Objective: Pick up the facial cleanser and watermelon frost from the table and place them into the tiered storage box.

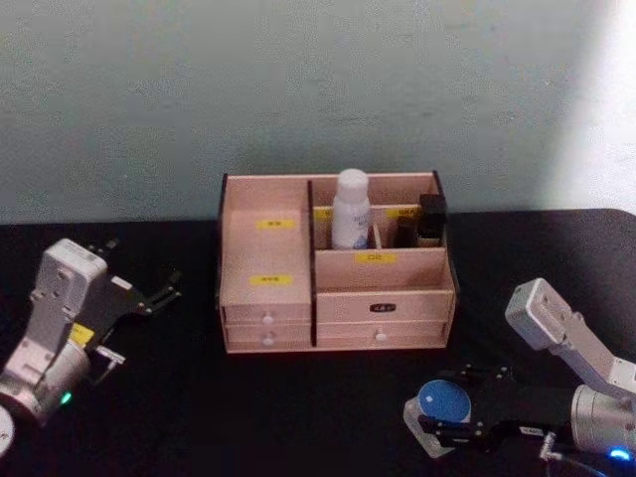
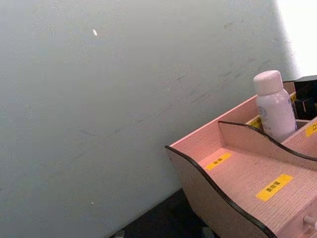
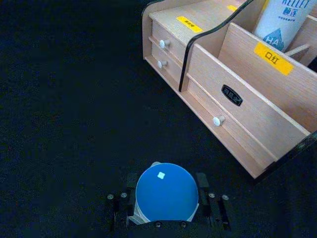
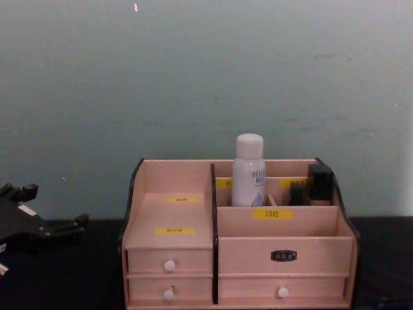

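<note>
Facial cleanser [image 1: 351, 209] done: stands upright in back compartment of tiered storage box [image 1: 383, 288]. Watermelon frost [image 1: 441, 401] left: low at table, front-right of box, right gripper [image 3: 167, 198] clamped on it. Left gripper [image 1: 144, 273] idle at left, fingers apart.

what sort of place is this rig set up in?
Probably a lab or test bench, staged like a vanity desk: black table, bare pale wall, and a tiered storage box holding the facial cleanser.
</note>
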